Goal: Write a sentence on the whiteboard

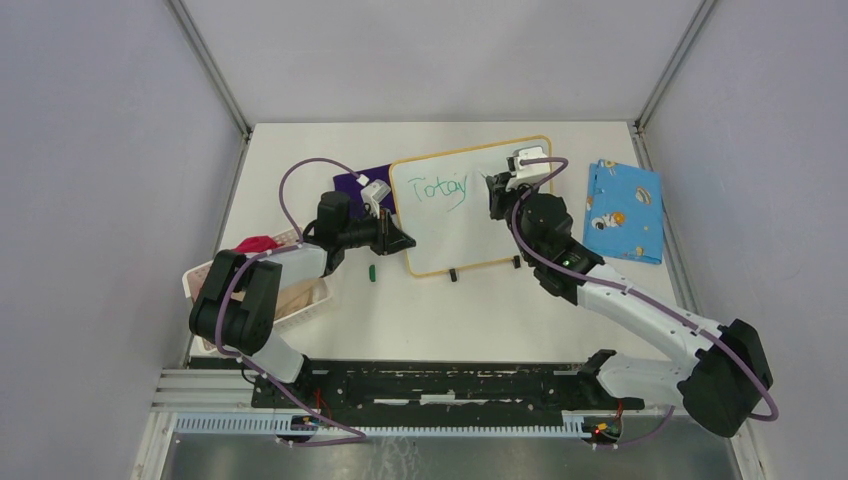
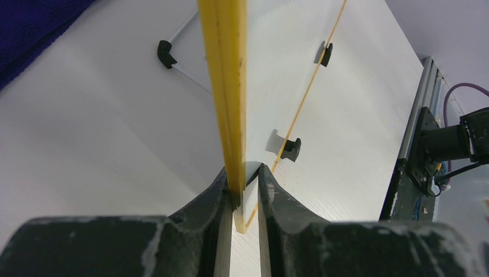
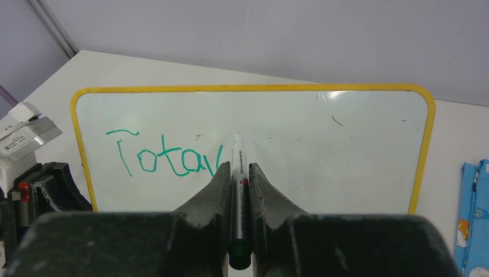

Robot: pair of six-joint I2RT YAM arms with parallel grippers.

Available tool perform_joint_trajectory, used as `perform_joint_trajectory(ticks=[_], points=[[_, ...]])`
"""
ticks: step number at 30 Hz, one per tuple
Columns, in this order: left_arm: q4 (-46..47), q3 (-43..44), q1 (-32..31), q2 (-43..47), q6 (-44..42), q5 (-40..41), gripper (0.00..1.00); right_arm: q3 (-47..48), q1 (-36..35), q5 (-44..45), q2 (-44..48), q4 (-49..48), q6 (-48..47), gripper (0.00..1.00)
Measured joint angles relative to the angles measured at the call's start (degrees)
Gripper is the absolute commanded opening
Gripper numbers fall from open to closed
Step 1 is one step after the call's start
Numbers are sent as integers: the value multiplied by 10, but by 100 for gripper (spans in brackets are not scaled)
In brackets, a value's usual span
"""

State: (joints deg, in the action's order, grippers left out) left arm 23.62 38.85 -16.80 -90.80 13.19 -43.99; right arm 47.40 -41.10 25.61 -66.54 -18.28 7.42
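The whiteboard [image 1: 470, 240], white with a thin orange frame, lies in the middle of the table. Green writing, the start of the sentence [image 1: 440, 188], reads roughly "Totay" on its upper left. My left gripper [image 1: 402, 240] is shut on the board's left edge; in the left wrist view the fingers [image 2: 247, 173] pinch the yellow frame [image 2: 225, 69]. My right gripper [image 1: 495, 190] hovers over the board's upper middle, shut on a marker [image 3: 237, 151]. The marker's tip points at the board [image 3: 346, 150], just right of the last green letter [image 3: 167, 158].
A blue patterned cloth [image 1: 622, 210] lies right of the board and a dark purple cloth [image 1: 352, 180] at its upper left. At the left, a white basket [image 1: 300, 300] holds a red item [image 1: 257, 243]. A small green cap [image 1: 371, 271] sits near the board's lower left corner.
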Motion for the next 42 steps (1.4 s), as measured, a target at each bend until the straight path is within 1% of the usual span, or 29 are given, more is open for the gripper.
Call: perform_joint_trajectory(ticks=[19,42], points=[[-1,0,-1,0,0,0,2,0,9,-9,-34,0,3,0],[-6,2,-2,0,0,2,2,-1,14,-15,-44,-7,9,0]])
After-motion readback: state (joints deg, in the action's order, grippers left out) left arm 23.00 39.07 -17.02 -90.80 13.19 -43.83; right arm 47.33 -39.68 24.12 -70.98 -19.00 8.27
